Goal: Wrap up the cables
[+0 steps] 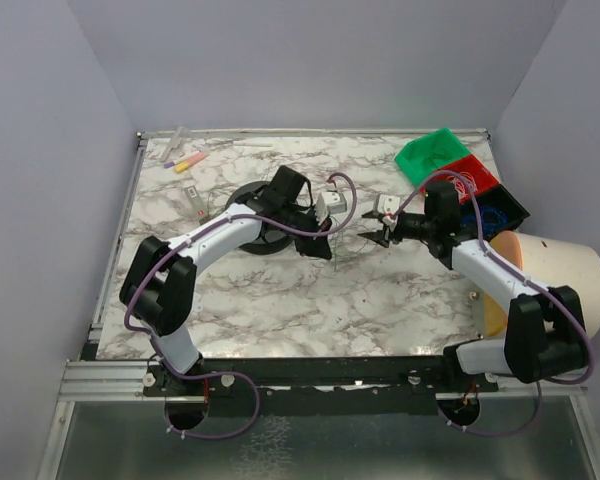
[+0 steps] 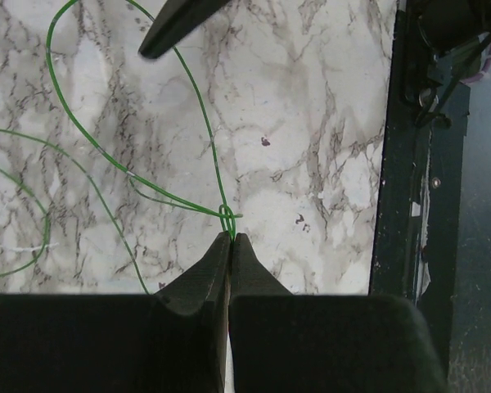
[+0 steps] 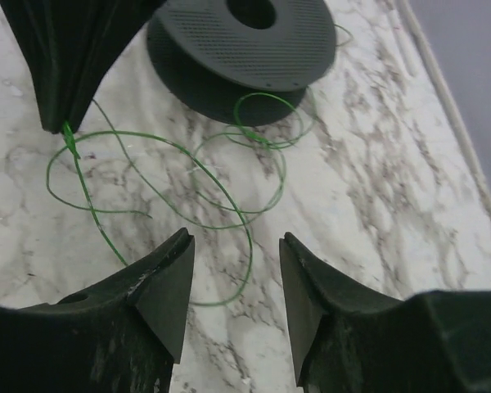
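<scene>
Two jaws of the left gripper (image 2: 230, 239) are being pressed together, and a green cable (image 2: 226, 219) is being pinched right at their tips, where the strand is twisted into a tiny loop. Ahead of those closed jaws, the hair-thin cable is being led away in several strands: one rising up and to the left in a wide arc, the others running off to the left over the marble table (image 2: 311, 123). Further ahead, one dark fingertip (image 2: 176, 24) of the other gripper is showing just beside the rising strand; whether it is touching cannot be told.

The jaws of the right gripper (image 3: 234, 241) are being held spread, with nothing gripped between them. A bend of the cable is showing in the gap just ahead of them, apart from both fingertips. Ahead and to the left of these open jaws, the left gripper's closed fingers (image 3: 57, 74) are hanging tip-down, with the cable nipped at their point. Beyond, several loose loops are being spread over the marble, the farthest reaching the foot of a dark round spool (image 3: 245, 41) lying flat straight ahead of the jaws.
</scene>
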